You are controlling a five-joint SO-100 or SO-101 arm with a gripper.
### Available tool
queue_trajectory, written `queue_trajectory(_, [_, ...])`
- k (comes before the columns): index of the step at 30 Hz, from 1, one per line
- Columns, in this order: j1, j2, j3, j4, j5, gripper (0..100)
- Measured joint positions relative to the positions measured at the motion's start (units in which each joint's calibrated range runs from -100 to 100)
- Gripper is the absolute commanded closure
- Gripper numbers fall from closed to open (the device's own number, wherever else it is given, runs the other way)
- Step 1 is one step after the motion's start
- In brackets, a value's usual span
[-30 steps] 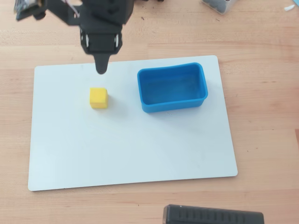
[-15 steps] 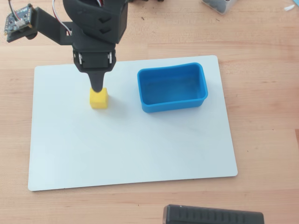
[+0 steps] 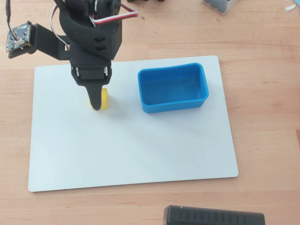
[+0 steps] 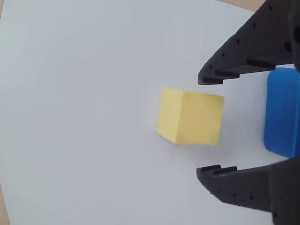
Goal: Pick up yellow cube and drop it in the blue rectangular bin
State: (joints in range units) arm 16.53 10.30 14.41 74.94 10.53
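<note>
Pincer [image 4: 203, 125] part open w/ yellow cube [image 4: 190, 117] just ahead, ungripped; blue rectangular bin [image 3: 172, 88] nearby w/ nothing inside.

Even, bright daylight is filling both views. The white board [image 4: 84, 117] is washing out pale in the wrist view. The yellow cube [image 4: 190, 117], lying between the spread jaws, is casting only a faint, soft shadow. Focus is holding sharp.

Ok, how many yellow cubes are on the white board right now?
1. The small matte yellow cube sits on the white board, left of the blue plastic rectangular bin overhead, partly hidden beneath the open end effector.
</note>
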Motion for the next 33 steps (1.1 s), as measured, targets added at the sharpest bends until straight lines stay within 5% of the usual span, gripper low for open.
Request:
queue_trajectory(16, [0.0, 5.17, -0.38, -0.18, 0.0, 79])
queue_trajectory(33, [0.54, 6.28, -0.38, -1.79, 0.0, 91])
